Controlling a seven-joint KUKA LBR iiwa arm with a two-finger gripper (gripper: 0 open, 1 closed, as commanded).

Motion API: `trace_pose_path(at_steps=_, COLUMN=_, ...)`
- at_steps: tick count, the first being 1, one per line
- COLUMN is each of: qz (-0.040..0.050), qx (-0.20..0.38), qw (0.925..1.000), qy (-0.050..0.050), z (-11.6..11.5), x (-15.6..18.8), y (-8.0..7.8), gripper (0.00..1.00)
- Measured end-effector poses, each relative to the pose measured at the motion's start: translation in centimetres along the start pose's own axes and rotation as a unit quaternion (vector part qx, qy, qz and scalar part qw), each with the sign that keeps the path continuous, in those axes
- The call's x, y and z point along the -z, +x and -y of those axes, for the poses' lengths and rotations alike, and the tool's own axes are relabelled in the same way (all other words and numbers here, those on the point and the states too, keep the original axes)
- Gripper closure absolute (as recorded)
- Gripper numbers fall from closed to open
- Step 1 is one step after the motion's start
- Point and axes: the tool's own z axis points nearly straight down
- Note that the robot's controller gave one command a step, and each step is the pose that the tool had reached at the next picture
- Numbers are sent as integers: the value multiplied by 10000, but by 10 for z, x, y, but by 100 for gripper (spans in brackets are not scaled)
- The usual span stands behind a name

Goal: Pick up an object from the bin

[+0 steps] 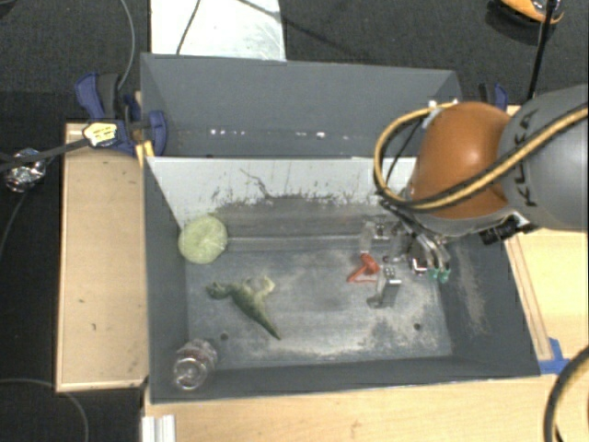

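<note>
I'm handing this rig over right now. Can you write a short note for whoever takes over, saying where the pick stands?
Gripper: down in the right half of the bin. Whether it has a grip on anything cannot be told.
Things: a small red thing right at the gripper; a green toy dinosaur left of centre; a pale green ball by the left wall; a small clear jar in the near left corner.
Done: the arm has reached into the bin, at the red thing.
Left: confirm a grip, then lift one thing clear of the bin.
</note>
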Motion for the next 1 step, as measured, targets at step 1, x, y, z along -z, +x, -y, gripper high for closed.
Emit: trace_pose_path(at_steps=1, qz=41, qx=0, qw=10000, qy=0, z=0, x=4, y=-2, gripper=0)
